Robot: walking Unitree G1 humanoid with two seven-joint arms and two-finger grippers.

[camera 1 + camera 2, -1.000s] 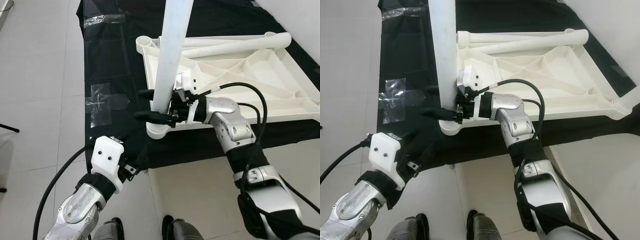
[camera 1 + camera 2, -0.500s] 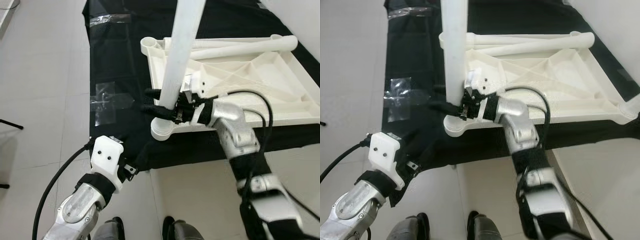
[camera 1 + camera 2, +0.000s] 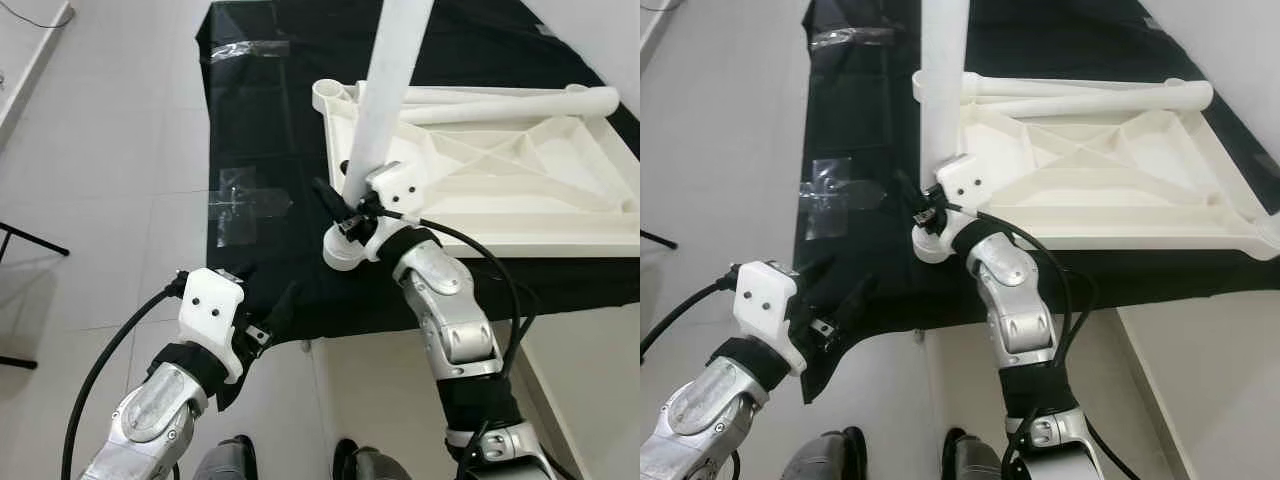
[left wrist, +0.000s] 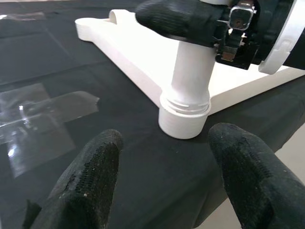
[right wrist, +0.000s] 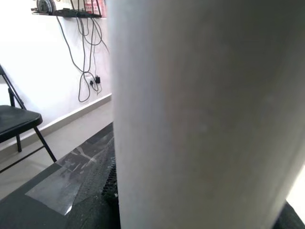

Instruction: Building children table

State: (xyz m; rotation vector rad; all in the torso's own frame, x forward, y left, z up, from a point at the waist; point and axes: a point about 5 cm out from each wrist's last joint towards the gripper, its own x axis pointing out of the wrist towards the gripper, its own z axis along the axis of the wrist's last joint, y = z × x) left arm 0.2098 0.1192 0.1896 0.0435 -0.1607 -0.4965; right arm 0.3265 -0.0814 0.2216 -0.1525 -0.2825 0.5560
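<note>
The white table leg (image 3: 385, 110) stands straight up in the corner socket (image 4: 184, 118) of the upside-down white table top (image 3: 1110, 190), which lies on the black cloth (image 3: 260, 150) on a raised table. The right gripper (image 3: 338, 205) is squeezed around the leg low down, just above the socket. So the leg's long way is up and down, and I think it must be turned to screw in. The left gripper (image 4: 167, 176) hangs nearby with its 2 fingers wide apart, holding nothing.
</note>
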